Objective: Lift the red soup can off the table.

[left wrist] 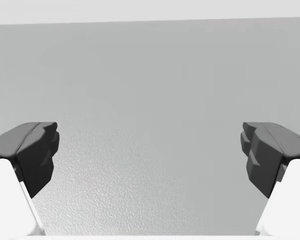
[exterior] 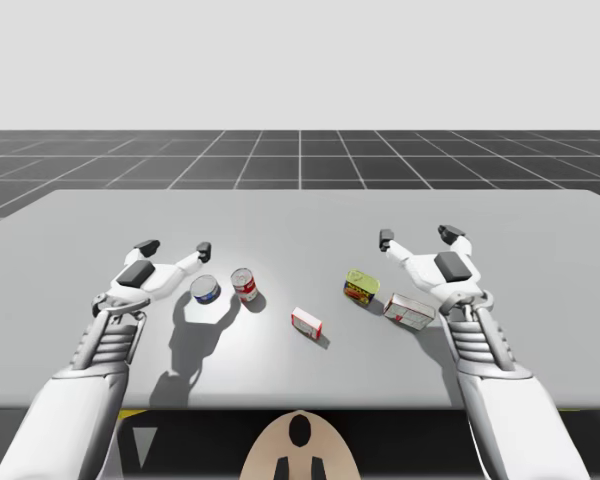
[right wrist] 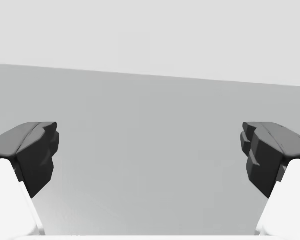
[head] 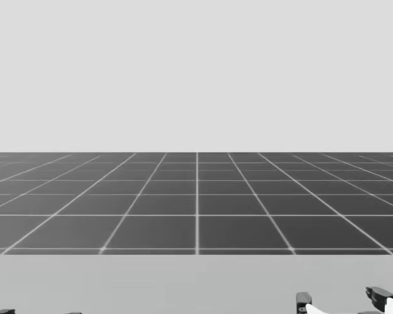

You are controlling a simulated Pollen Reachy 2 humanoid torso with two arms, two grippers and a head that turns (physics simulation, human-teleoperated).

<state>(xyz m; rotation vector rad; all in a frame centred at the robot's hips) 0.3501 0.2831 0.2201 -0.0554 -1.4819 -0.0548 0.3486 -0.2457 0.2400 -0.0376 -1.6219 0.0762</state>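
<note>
**High view, read left to right.** My left gripper hangs above the tabletop, its fingers spread wide with nothing between them. The left wrist view shows bare tabletop ahead of them. I read this as a ready posture, with an opening wide enough to take a can from the side.

Just beside that gripper, nearer me, stands a blue can. Just to its right is the red soup can, upright on the tabletop, untouched and not yet lifted. The two cans stand close together; whether they touch I cannot tell. In my judgement the blue can crowds the side from which my left arm comes in. A finger would have to slip between the cans, or the approach come from beyond them.

Further right, well apart from the soup can, lies a small red-and-white box. Then comes a green-topped can, and near it a larger red-and-white box lying flat beside my right wrist.

My right gripper hangs beyond these, fingers likewise spread and holding nothing. It is well apart from the soup can, so I judge the left arm the natural one for the lift.

The head view looks over the tabletop's far edge to the grid floor, so I steer by the high view.
</note>
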